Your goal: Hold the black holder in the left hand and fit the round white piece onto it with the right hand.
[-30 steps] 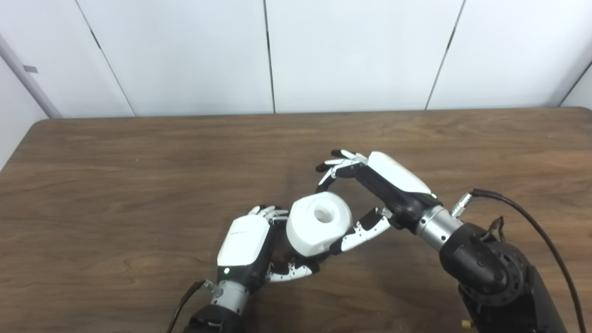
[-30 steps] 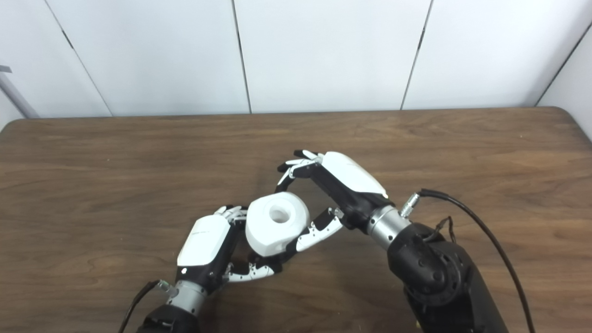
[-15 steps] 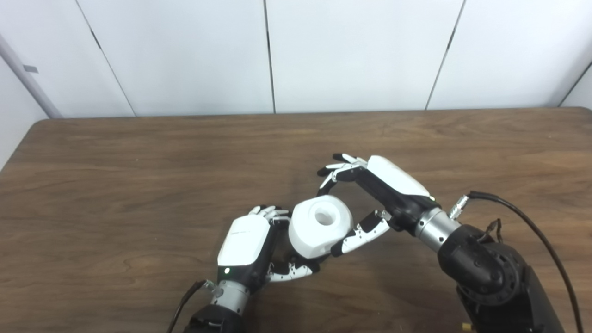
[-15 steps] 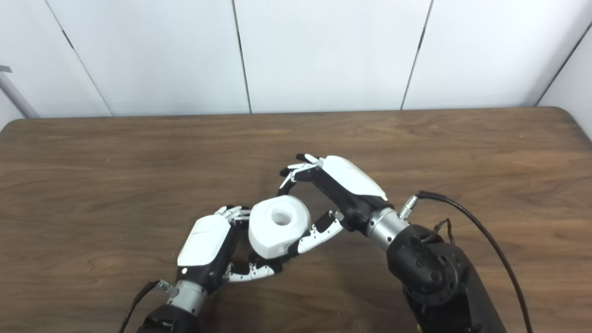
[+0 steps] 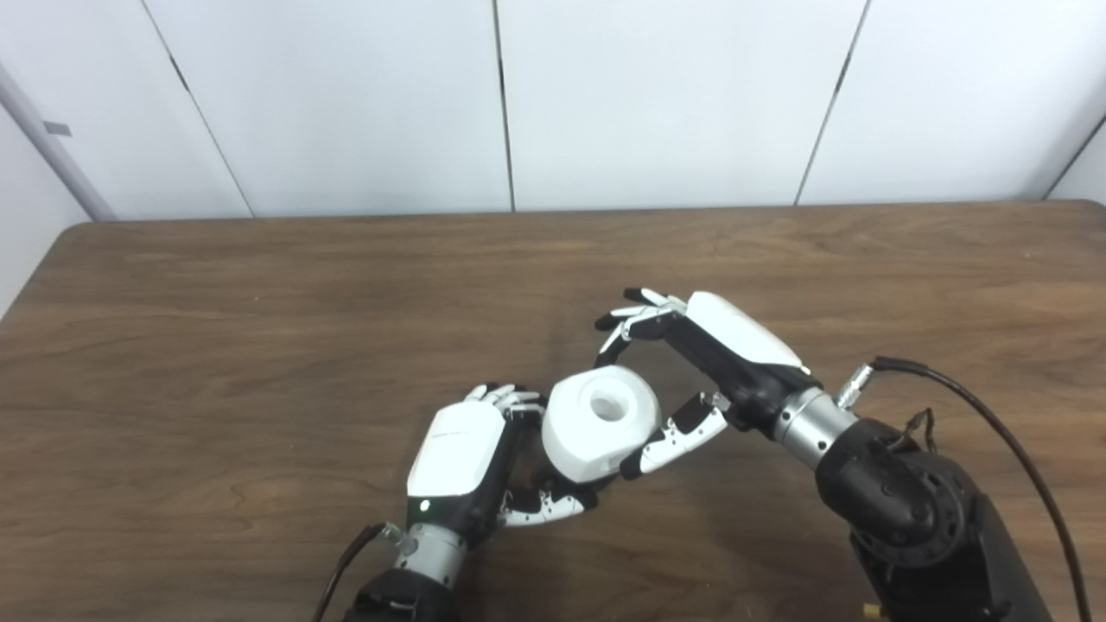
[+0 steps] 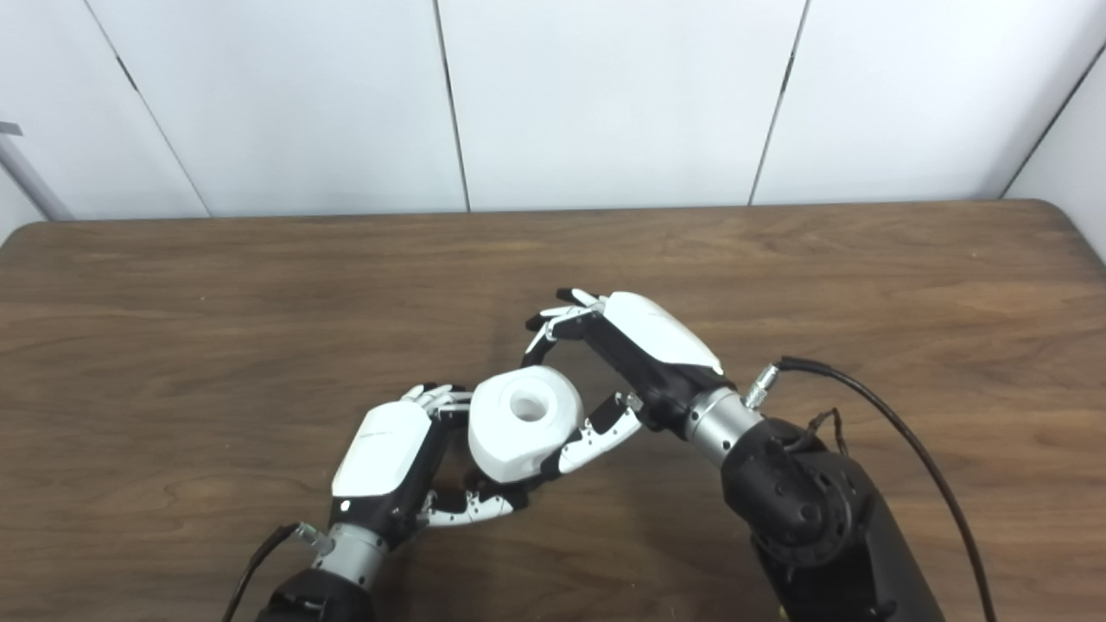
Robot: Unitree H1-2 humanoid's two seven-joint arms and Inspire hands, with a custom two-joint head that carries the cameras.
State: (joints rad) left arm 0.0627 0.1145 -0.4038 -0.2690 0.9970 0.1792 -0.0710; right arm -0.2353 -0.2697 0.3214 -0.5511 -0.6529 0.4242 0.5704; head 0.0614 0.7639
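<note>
The round white piece point(image 5: 600, 419), with a hole in its top face, sits just above my left hand point(image 5: 458, 458) near the table's front middle. My left hand curls its fingers and thumb under the piece around the black holder, which is almost wholly hidden by the piece and the fingers. My right hand point(image 5: 700, 363) reaches in from the right. Its fingers arch over the piece's far rim and its thumb presses the near right side, so it grips the piece. The piece also shows in the right eye view point(image 6: 523, 419).
The brown wooden table point(image 5: 216, 345) reaches back to a white panelled wall. A black cable point(image 5: 994, 406) loops from my right forearm over the table's right side.
My right hand has come down a little with the white piece, which has shifted slightly right and lower onto my left hand. My left hand has stayed put.
</note>
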